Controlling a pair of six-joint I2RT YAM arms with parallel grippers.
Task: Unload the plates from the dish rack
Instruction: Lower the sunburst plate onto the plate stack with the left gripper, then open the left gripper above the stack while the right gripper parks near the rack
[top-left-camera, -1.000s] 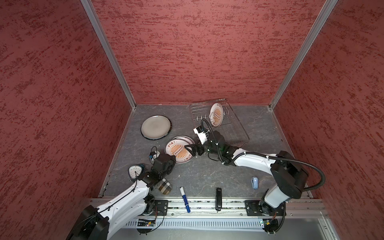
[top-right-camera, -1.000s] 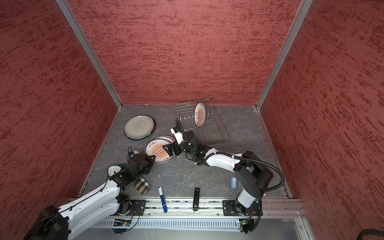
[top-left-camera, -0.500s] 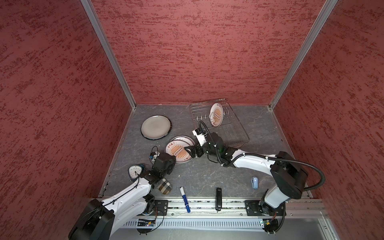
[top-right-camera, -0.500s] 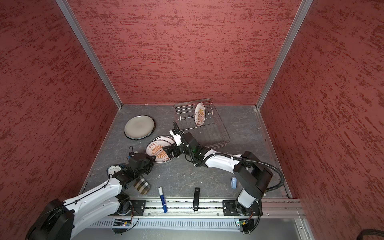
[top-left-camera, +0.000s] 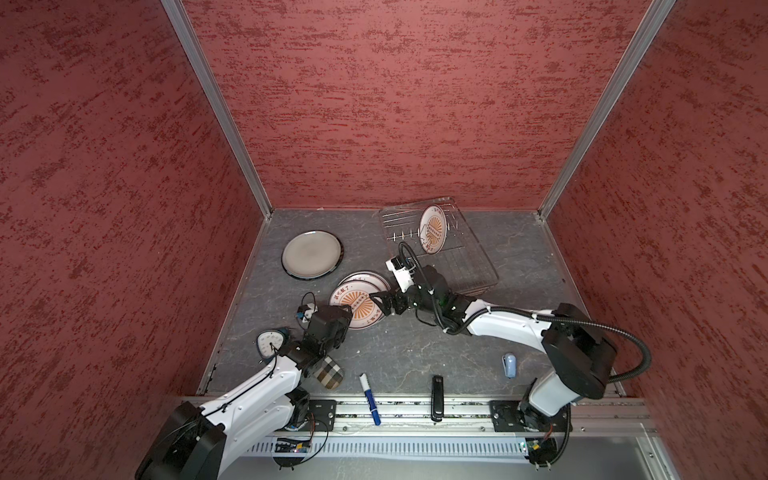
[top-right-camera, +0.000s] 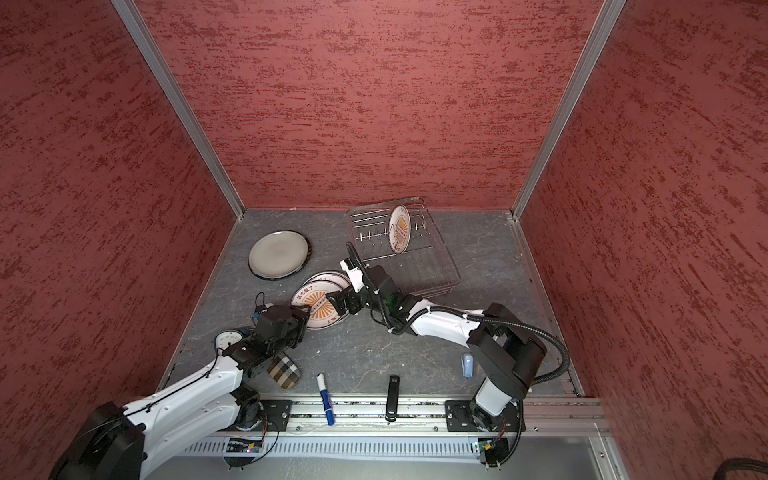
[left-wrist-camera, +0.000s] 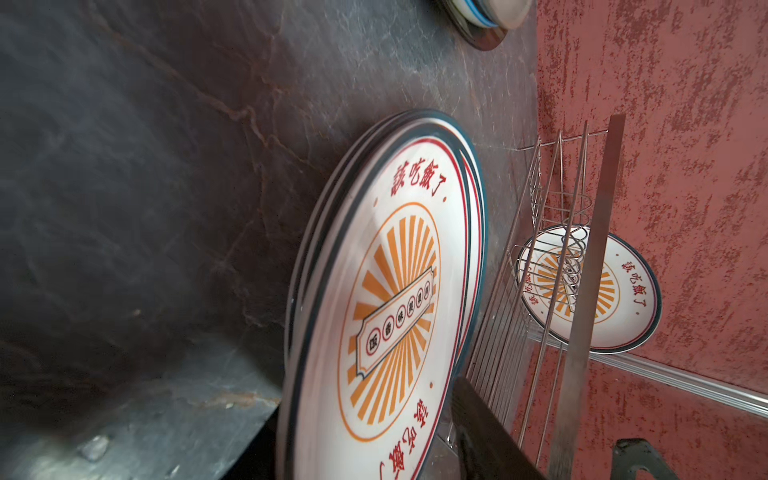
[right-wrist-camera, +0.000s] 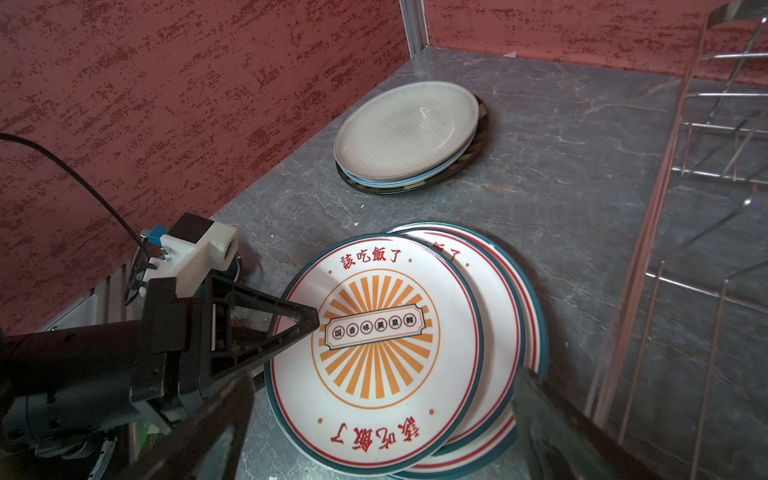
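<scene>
Glossy ceramic sunburst plates (right-wrist-camera: 374, 345) stacked, left jaws seemingly parted astride top rim, right jaws spread.

Lab robot test cell: red textured wall panels (top-left-camera: 395, 104), aluminium corner posts (top-left-camera: 219, 112), grey stone-look tabletop (top-left-camera: 415, 349), aluminium mounting rail (top-left-camera: 469, 409) along the front edge.

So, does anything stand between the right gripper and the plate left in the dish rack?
Nothing visible does, only the prongs of the dish rack beside the plate. The right gripper hangs open over the stacked plates.

orange-sunburst white plates (top-left-camera: 353, 297), grey plate (top-left-camera: 311, 253); silver rack (top-left-camera: 467, 266)
</scene>
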